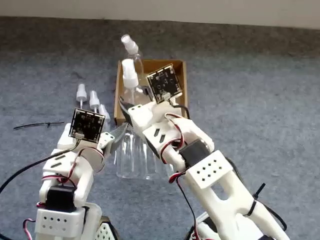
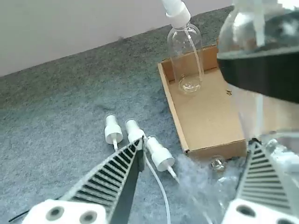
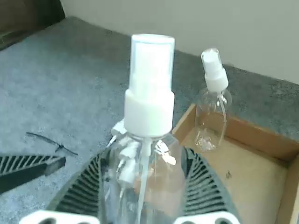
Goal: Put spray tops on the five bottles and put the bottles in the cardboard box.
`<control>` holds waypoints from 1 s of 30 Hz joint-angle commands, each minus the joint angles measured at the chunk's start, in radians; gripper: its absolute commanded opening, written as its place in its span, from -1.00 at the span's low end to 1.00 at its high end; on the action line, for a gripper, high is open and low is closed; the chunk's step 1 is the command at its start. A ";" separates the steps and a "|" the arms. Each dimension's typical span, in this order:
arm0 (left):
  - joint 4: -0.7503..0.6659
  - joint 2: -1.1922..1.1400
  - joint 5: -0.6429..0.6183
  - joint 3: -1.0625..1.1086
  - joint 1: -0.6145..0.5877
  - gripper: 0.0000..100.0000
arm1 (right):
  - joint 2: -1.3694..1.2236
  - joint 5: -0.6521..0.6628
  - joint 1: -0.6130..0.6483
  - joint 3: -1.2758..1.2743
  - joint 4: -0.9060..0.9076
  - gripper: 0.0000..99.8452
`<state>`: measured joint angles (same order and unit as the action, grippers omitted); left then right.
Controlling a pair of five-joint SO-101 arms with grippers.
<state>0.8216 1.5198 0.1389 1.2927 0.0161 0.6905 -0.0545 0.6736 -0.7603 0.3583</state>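
Bottle (image 3: 148, 130) with its spray top is pinched in your right end effector (image 3: 145, 163), at the left side of the cardboard box (image 1: 181, 75), upper centre of the high view. Your left end effector (image 2: 197, 143) is spread, near three loose spray tops (image 2: 135, 135).

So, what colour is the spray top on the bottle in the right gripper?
White: the spray top on the clear bottle, best in the right wrist view.
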 commanded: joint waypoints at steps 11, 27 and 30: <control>0.018 0.005 -0.041 -0.058 -0.022 -0.38 | 0.051 -0.077 0.091 0.018 0.039 -0.99; -0.005 0.015 -0.041 -0.036 -0.024 -0.38 | 0.019 -0.072 -0.024 0.021 -0.071 -0.99; -0.006 0.015 -0.041 -0.035 -0.028 -0.38 | -0.090 -0.071 -0.087 0.038 -0.217 -0.99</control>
<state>0.8385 1.5259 0.1020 1.2712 0.0100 0.6705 -0.1235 0.6490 -0.7603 0.2800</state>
